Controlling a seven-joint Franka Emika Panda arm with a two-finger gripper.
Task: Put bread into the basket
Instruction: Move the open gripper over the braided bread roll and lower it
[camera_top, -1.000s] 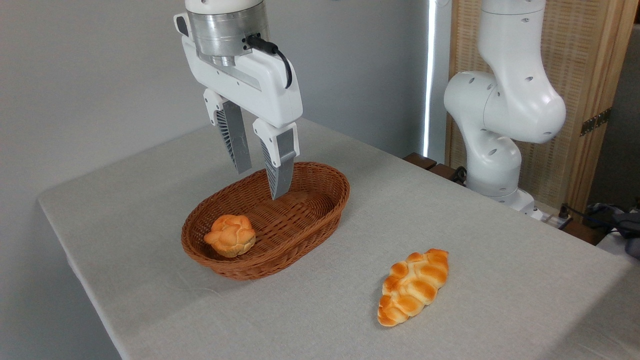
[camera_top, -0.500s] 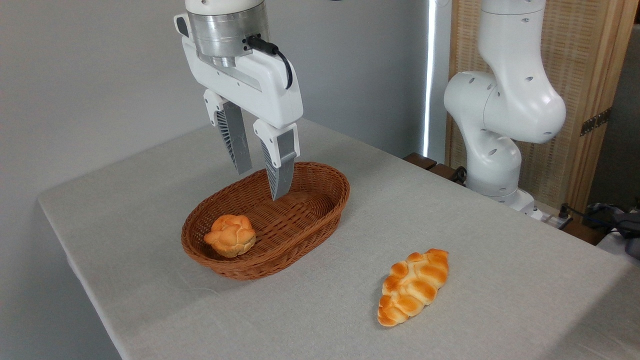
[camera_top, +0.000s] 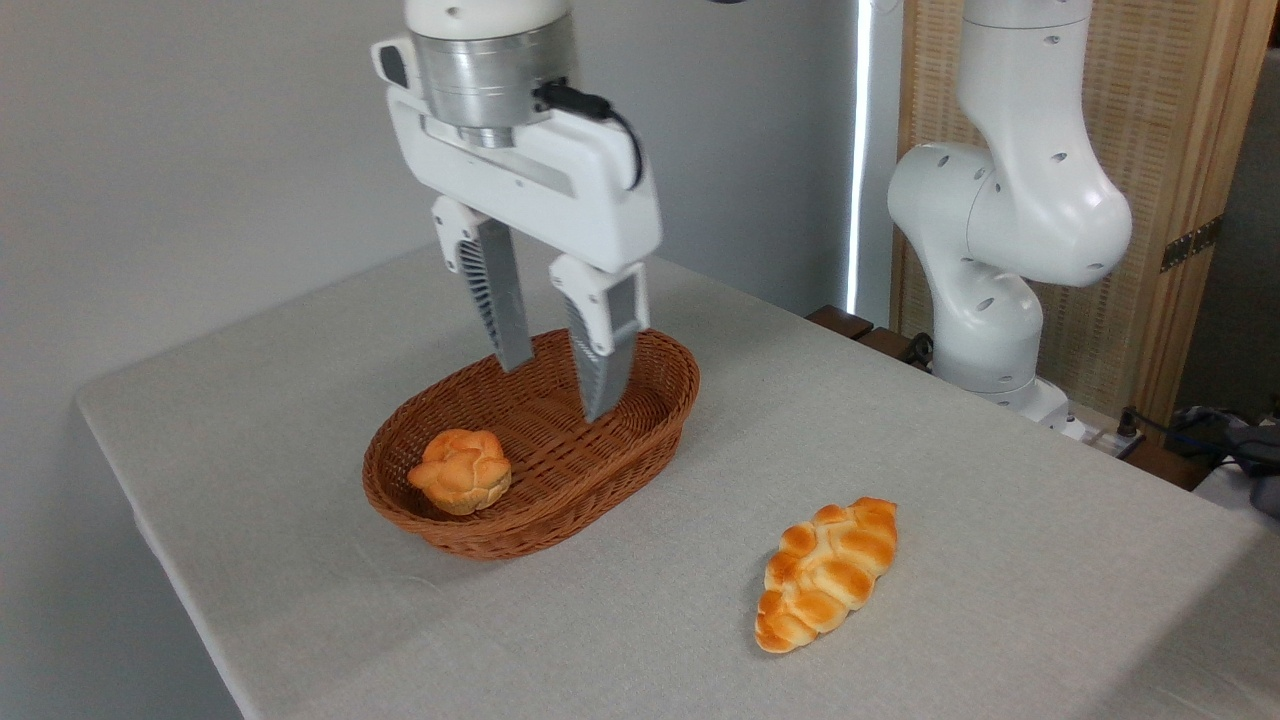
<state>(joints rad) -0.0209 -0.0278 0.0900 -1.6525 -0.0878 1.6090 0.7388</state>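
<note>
Golden braided bread (camera_top: 826, 575), well apart from the basket (camera_top: 655, 425), looks light and soft, best pinched across its middle; empty gripper (camera_top: 558, 392) fingers parted fully.

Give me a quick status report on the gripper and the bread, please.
Gripper open, empty, above basket. Bread on table, right of basket, untouched. Small bun in basket; path clear.

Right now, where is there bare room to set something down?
Free: basket floor right of the small bun, though the open pincer hangs over it; cloth between basket and braided loaf; the table's left strip. Crowded: the basket's left end.
</note>
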